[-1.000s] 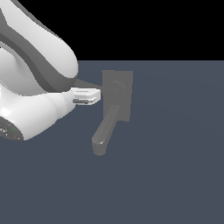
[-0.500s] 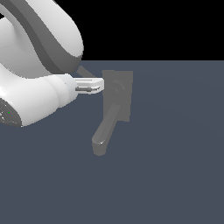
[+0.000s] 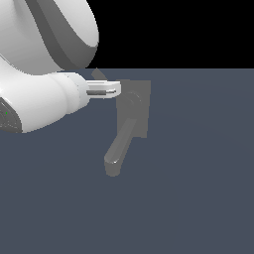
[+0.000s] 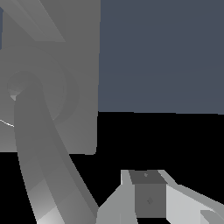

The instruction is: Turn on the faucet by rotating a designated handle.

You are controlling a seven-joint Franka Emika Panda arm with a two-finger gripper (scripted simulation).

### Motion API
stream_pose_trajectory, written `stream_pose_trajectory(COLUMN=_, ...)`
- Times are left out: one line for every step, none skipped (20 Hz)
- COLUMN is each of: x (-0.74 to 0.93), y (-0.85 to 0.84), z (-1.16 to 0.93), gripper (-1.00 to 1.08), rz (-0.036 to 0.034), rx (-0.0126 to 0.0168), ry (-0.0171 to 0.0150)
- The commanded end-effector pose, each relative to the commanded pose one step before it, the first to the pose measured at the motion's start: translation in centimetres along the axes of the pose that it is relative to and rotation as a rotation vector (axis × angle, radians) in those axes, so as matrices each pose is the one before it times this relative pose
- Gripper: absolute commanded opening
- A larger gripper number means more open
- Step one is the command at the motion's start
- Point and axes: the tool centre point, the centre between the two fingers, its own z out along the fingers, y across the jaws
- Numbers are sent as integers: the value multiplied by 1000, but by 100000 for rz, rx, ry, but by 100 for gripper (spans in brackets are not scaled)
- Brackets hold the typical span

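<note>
The grey faucet's flat back plate (image 3: pixel 140 101) stands upright in the exterior view. Its thick curved spout (image 3: pixel 118 151) runs down toward that view's left. The handle (image 3: pixel 99 74), a thin dark bar, slants up from the plate's upper edge, and my gripper hides most of it. My gripper (image 3: pixel 115 90) lies level just under that bar, its tips at the plate's upper corner. The fingers are shut with nothing between them. In the wrist view the back plate (image 4: pixel 65 57) and spout (image 4: pixel 41 166) fill one side, and a fingertip (image 4: pixel 148 197) shows at the edge.
My bulky white arm (image 3: pixel 39 94) fills the exterior view's left. The flat dark blue-grey ground (image 3: pixel 198 188) spreads around the faucet.
My gripper has risen and moved toward the exterior view's right, from beside the plate's middle up to its upper corner under the handle. The faucet's handle has swung upward; its plate and spout look unmoved.
</note>
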Motion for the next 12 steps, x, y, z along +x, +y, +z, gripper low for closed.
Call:
stream_pose_trajectory(x=-767, y=-596, z=130, gripper=-100, rz=271, rx=117, ry=-514)
stream_pose_trajectory(x=-268, y=-242, z=9, gripper=-100, rz=32, rx=-24, ry=-75)
stream_pose_trajectory(x=-268, y=-242, z=9, gripper=-100, rz=32, rx=-23, ry=-75)
stream_pose_trajectory(x=-268, y=-242, z=9, gripper=-100, rz=32, rx=-23, ry=-75)
stream_pose_trajectory(x=-268, y=-242, z=9, gripper=-100, rz=31, rx=-23, ry=-75)
stream_pose_trajectory(x=-260, y=-243, z=14, gripper=-100, rz=25, rx=-19, ry=-61)
stream_pose_trajectory(x=-269, y=-243, z=9, gripper=-100, rz=31, rx=-23, ry=-75)
stream_pose_trajectory(x=-269, y=-243, z=10, gripper=-100, rz=31, rx=-23, ry=-75)
stream_pose_trajectory(x=-269, y=-243, z=10, gripper=-100, rz=30, rx=-23, ry=-75)
stream_pose_trajectory(x=-269, y=-243, z=10, gripper=-100, rz=30, rx=-23, ry=-76)
stream_pose_trajectory(x=-269, y=-243, z=10, gripper=-100, rz=30, rx=-23, ry=-76)
stream_pose_trajectory(x=-269, y=-242, z=11, gripper=-100, rz=30, rx=-23, ry=-76)
